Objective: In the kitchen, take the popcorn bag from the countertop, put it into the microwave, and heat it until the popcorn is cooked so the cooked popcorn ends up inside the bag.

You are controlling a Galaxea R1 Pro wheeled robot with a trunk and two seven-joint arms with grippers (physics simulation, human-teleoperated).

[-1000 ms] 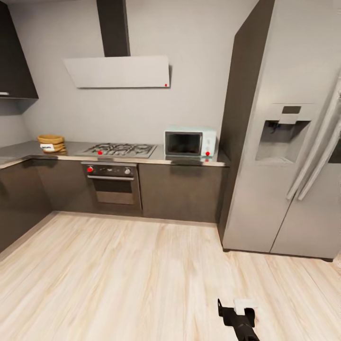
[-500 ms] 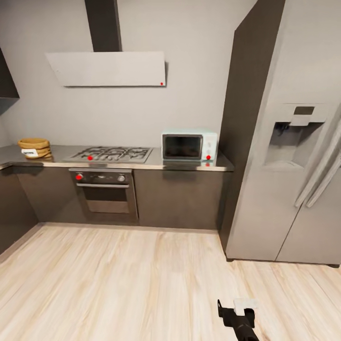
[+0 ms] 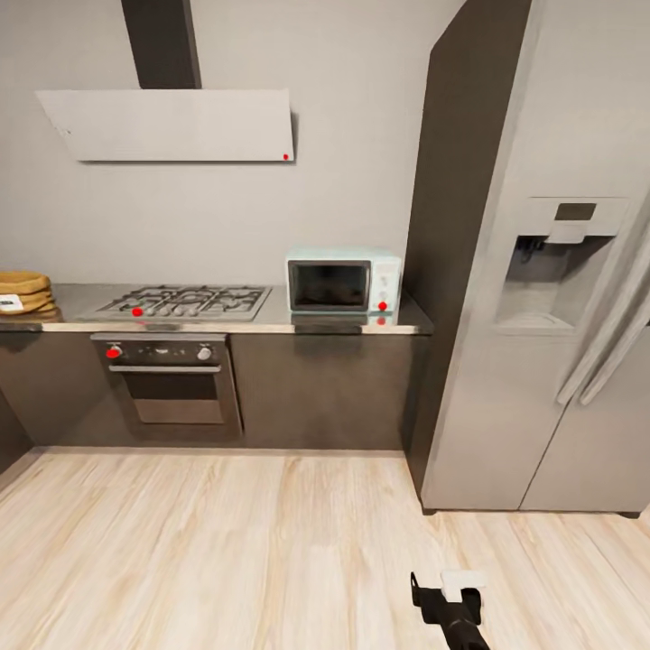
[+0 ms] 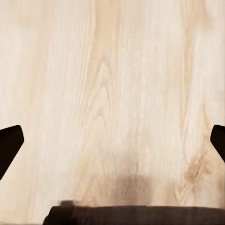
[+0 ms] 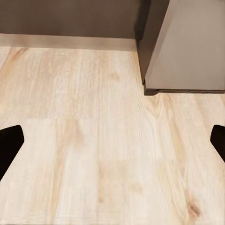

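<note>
The whole view has swung to the right since a moment ago, so the popcorn bag [image 3: 22, 292], a rounded golden-tan paper shape with a white band, now sits cut off at the far left end of the countertop [image 3: 271, 311], a smooth shiny grey slab with a thin pale edge; that is the camera turning, not the things moving. Next along, the gas hob [image 3: 185, 301] lies flat with dark grates and one red knob at its front edge, above a steel oven [image 3: 167, 384] set into glossy dark cabinets, and the white slanted hood [image 3: 171, 125] hangs on the grey wall. Near the right end of the countertop stands the microwave [image 3: 344, 284], a pale mint box with a dark glass door, shut, and a white panel. Just beside it rises a tall brushed-grey fridge [image 3: 551, 271] with a recessed dispenser. The floor [image 3: 226, 551] is pale wood planking with long grain. The right gripper [image 3: 449, 591], black with a white block, hangs low over the floor; its fingertips [image 5: 9, 143] stand wide apart, as do the left gripper's [image 4: 112, 143].
</note>
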